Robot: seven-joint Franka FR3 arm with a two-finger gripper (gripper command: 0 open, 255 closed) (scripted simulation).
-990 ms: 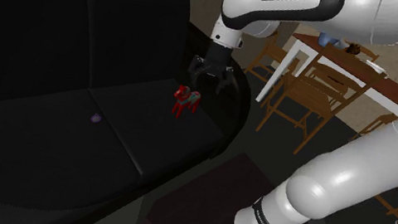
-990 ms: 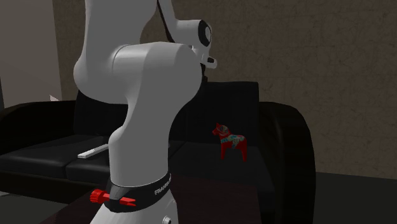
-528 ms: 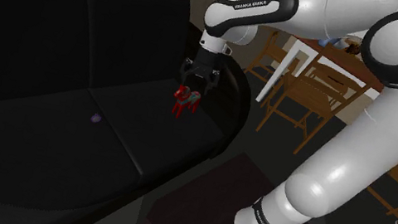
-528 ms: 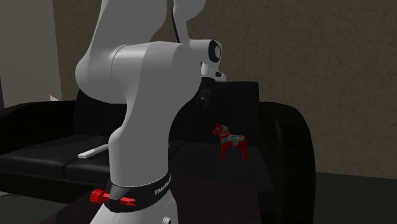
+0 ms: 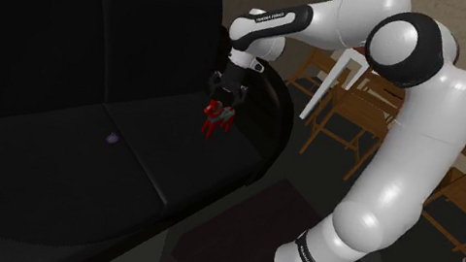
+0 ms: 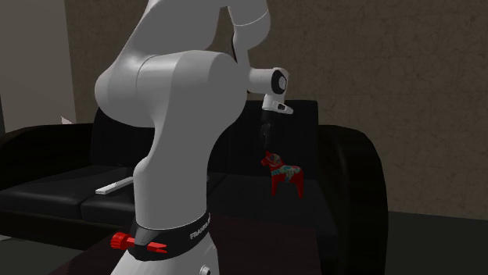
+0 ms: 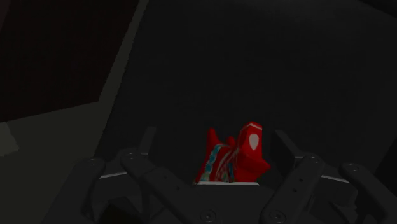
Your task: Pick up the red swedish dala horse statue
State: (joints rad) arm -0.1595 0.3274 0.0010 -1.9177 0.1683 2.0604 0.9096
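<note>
The red dala horse (image 5: 213, 122) with painted pattern stands upright on the black sofa's (image 5: 59, 45) seat cushion, close to the armrest. My black gripper (image 5: 222, 104) hangs directly over it, pointing down, its tips just above the horse's head. In the wrist view the horse (image 7: 232, 159) sits between the two fingers (image 7: 144, 151), which stand apart and do not visibly touch it, so the gripper (image 7: 216, 150) is open. From the second exterior view the horse (image 6: 283, 173) stands clear on the cushion, with the gripper (image 6: 268, 139) dim just above its head.
A small purple object (image 5: 112, 137) lies mid-cushion. A white flat item (image 6: 115, 185) rests further along the sofa. A dark low table (image 5: 231, 243) stands in front of the sofa. Wooden chairs (image 5: 362, 113) and a table stand beyond the armrest.
The gripper has come down and slightly toward the shoulder view's left, from beside the armrest to directly over the horse. The arm's elbow has swung upright. The horse has not moved.
</note>
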